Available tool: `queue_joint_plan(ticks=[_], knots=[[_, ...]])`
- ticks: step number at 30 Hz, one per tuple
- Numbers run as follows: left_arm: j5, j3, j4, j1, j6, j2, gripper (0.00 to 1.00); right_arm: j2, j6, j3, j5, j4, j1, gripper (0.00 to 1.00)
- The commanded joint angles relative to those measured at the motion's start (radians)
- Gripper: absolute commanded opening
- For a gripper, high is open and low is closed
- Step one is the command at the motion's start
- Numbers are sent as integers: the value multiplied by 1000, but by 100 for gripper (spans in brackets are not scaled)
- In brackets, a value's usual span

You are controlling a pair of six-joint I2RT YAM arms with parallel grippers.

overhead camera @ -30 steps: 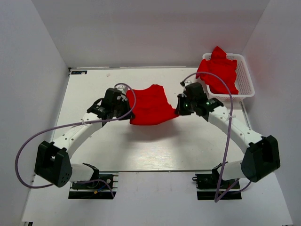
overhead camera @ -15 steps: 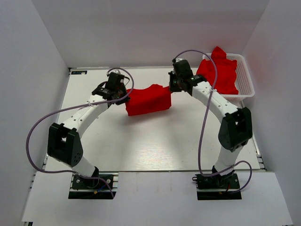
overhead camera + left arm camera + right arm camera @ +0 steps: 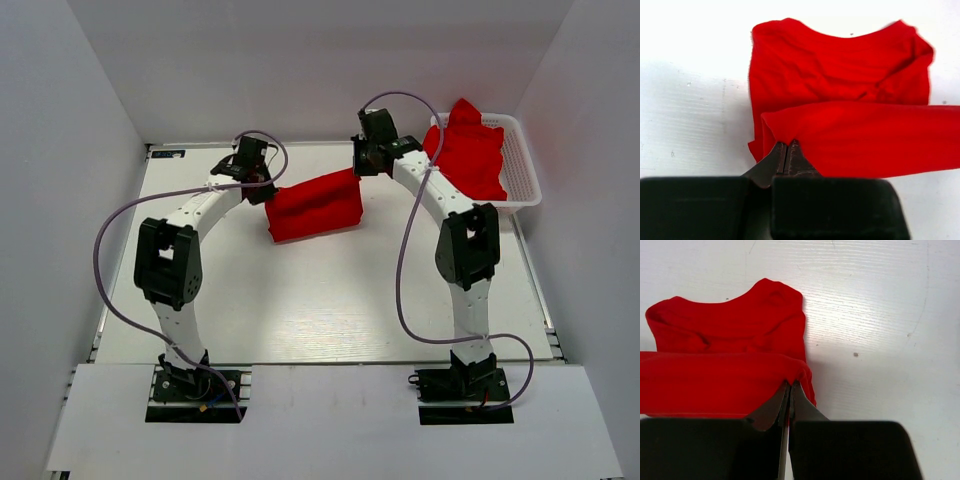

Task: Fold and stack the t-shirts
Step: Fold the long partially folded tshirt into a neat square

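The left gripper (image 3: 787, 148) is pressed together on the left corner of a plain bright red soft fabric t-shirt (image 3: 315, 205), and the right gripper (image 3: 789, 386) pinches its right corner. Since a second ago both arms have reached farther back, carrying the shirt from mid-table toward the far side of the white table (image 3: 300, 300), where it forms a narrower band. The wrist views alone show a second layer lying flat beyond the lifted fold. Its long axis runs left to right, with the right end slightly farther back. More red t-shirts (image 3: 468, 150) fill the white plastic lattice basket (image 3: 522, 170).
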Motion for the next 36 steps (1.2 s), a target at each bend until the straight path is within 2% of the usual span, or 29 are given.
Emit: queue_joint_plan(ticks=[1, 7, 15, 16, 18, 19, 20, 21, 22, 23, 29, 30, 36], knots=[[4, 41, 0, 22, 20, -12, 0, 42, -43, 73, -30, 11, -23, 0], [13, 7, 60, 42, 10, -1, 0, 111, -78, 99, -105, 94, -26, 0], [25, 70, 31, 61, 30, 83, 0, 168, -66, 137, -146, 180, -35, 0], [25, 80, 31, 61, 30, 93, 10, 183, -64, 145, -171, 183, -38, 11], [13, 80, 31, 70, 20, 93, 46, 201, -67, 179, -191, 195, -40, 20], [13, 80, 31, 70, 20, 82, 75, 208, -75, 184, -216, 204, -40, 27], [1, 80, 31, 79, 20, 82, 92, 217, -78, 206, -217, 204, -40, 44], [-13, 90, 42, 79, 20, 71, 100, 220, -87, 214, -220, 203, -41, 52], [-13, 102, 42, 79, 20, 71, 100, 220, -93, 222, -222, 198, -42, 63], [-24, 102, 42, 79, 20, 59, 100, 214, -98, 228, -225, 198, -38, 89], [-24, 78, 42, 88, 30, -25, 100, 85, -161, 121, -230, 203, -34, 89], [-13, 47, 42, 88, 39, -38, 100, 47, -176, 43, -260, 207, -31, 89], [60, -97, 105, 88, 70, -114, 100, -73, -181, -157, -287, 204, -28, 89]])
